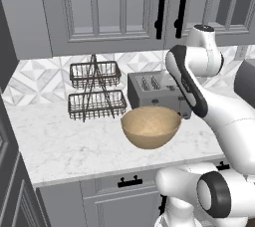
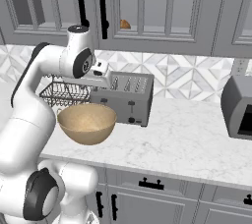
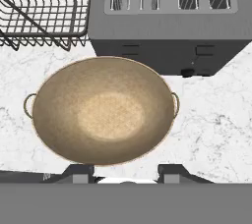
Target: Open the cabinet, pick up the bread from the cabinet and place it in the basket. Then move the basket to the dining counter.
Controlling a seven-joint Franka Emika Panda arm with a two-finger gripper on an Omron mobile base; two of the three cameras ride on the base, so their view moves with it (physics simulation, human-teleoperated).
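A white robot arm with dark joints rises from a base in front of a marble worktop (image 1: 74,146). From the left base view its upper links fold back over the right of the worktop, the wrist bent so the hand points down. The gripper (image 3: 127,173) hangs above the near edge of the worktop. In the hand view its two dark finger tips (image 3: 78,171) show at the bottom, set apart with a clear gap between them and nothing in that gap; they sit just below the near rim of the basket. Whether they touch the rim cannot be told.

One basket (image 1: 151,126), a wide round tan bowl with two small loop handles, sits on the worktop near its front edge, in front of the toaster. Its inside is bare.

One grey toaster (image 2: 123,98) with four slots stands just behind the basket. One black wire rack (image 1: 96,91) with two tiers stands to the toaster's left, against patterned tiles.

One piece of bread (image 2: 125,24), small and golden-brown, shows in the right base view through the panel of the grey wall cabinet (image 2: 147,12) above the toaster. The cabinet doors are shut; two long black bar handles (image 1: 171,7) run side by side where the doors meet.

One dark grey appliance (image 2: 238,107) stands at the right end of the worktop. Grey drawers with small black pulls (image 1: 130,181) sit below.
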